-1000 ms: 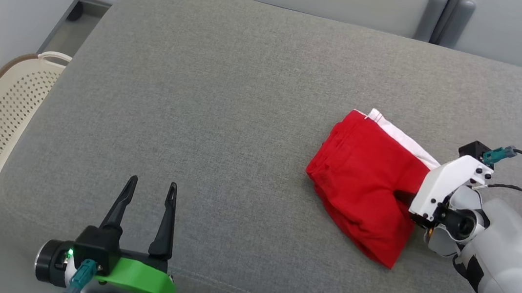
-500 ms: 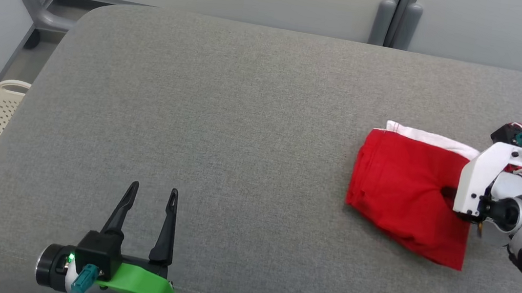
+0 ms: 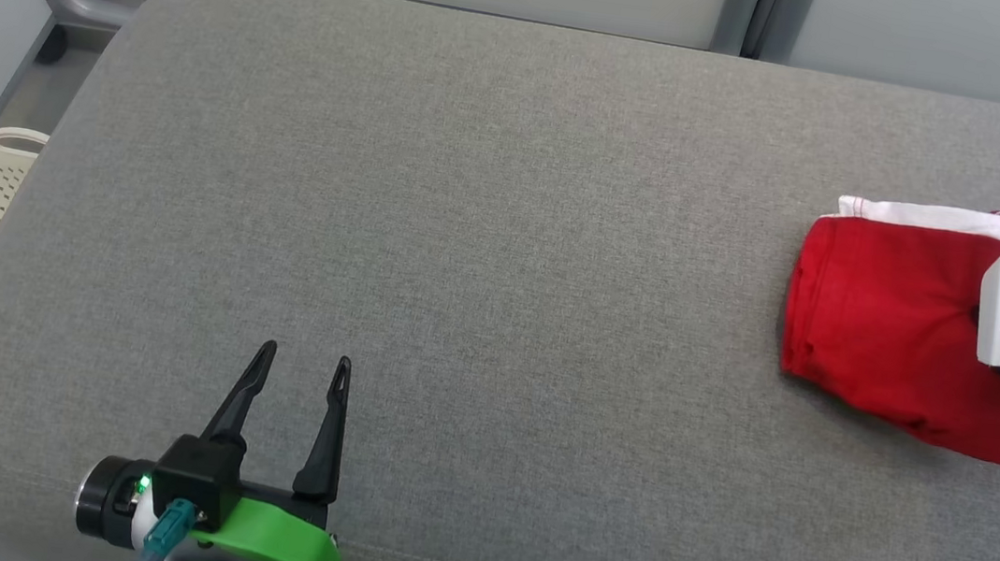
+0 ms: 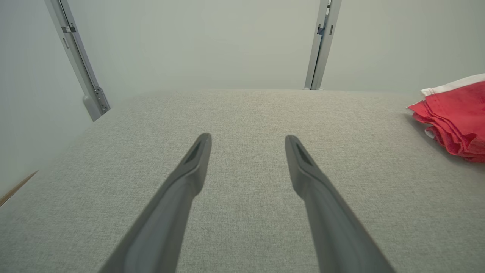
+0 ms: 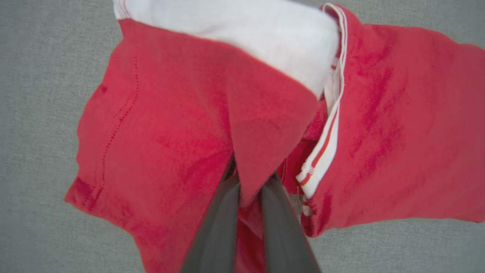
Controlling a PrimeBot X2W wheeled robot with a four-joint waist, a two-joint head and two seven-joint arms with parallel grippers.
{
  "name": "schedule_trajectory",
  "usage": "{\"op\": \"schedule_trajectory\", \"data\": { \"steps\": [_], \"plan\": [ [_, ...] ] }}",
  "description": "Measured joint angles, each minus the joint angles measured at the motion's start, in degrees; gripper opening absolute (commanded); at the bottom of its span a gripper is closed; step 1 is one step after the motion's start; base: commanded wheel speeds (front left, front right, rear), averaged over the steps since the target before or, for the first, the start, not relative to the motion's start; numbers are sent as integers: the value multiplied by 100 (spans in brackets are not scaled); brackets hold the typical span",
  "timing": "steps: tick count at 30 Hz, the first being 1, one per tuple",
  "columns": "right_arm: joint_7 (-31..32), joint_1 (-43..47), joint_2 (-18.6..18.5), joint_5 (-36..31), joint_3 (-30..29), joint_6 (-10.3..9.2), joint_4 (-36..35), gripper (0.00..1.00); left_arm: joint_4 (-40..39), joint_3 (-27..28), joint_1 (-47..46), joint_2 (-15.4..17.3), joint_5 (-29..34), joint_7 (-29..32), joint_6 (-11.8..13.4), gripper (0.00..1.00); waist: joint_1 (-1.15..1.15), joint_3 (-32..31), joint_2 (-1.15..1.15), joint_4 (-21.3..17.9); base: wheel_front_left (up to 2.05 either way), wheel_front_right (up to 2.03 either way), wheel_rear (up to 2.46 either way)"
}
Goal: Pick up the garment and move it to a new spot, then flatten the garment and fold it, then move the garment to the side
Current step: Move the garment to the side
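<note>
A: Biggest first: the grey cushion (image 3: pixel 469 221). Why so bare across the middle?
B: Free working room for flattening and folding, by the look.
A: And the garment (image 3: pixel 889 334)?
B: Red with a white edge, folded, lying at the cushion's far right. Fits the last step, shifting it to the side.
A: Then the left gripper (image 3: pixel 297 370)?
B: Spread wide, holding nothing, hovering near the front edge, well apart from the cloth. Likely parked out of the way.
A: And the right gripper (image 5: pixel 250 178)?
B: Nearly closed, pinching a raised red fold between its fingers (image 5: pixel 216 227). Enough to drag the stack without undoing it, at a guess.
A: That striped band (image 5: pixel 322 151)?
B: Just beside the pinch. Same piece or another, cannot tell.
</note>
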Motion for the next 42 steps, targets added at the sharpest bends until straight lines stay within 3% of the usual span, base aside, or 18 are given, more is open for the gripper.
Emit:
{"op": "schedule_trajectory", "data": {
  "steps": [25, 42],
  "plan": [
    [130, -1262, -1073, -299, 984, 0, 153, 0, -79, -33, -292, 0, 131, 0, -48, 100, 0, 695, 0, 49, 0, 0, 0],
    [469, -1727, -1543, -558, 1585, 2, 207, 0, -179, -74, -438, 0, 159, 0, -64, 100, 0, 1174, 0, 143, 0, 0, 0]
  ]
}}
